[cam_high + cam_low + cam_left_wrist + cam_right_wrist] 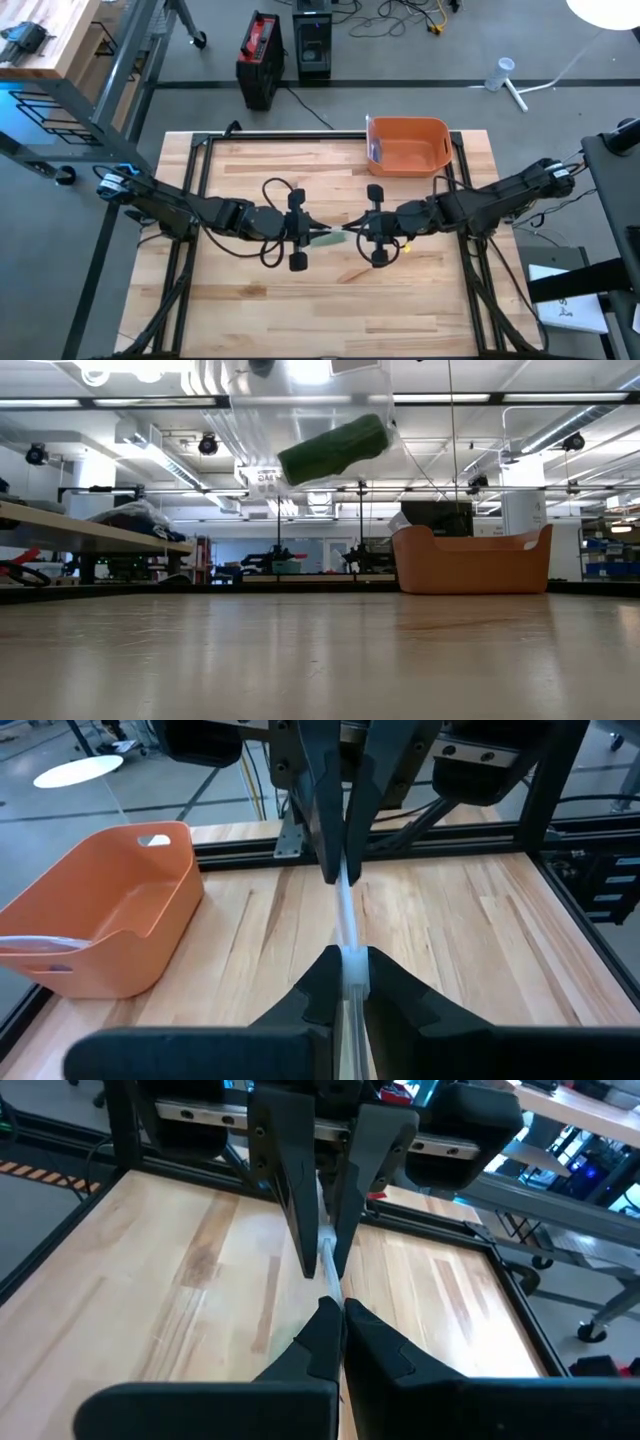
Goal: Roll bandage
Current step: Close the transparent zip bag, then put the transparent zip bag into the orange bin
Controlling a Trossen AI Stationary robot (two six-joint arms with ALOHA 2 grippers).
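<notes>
The table [330, 300] is pale butcher-block wood in a black metal frame, on a grey workshop floor (benches and shelving beyond); a smooth orange plastic bin [408, 146] sits at its far edge; above mid-table the left gripper [312, 235] and right gripper [358, 232] face tip to tip, fingers closed on a clear packet holding the soft green bandage [333, 448].
</notes>
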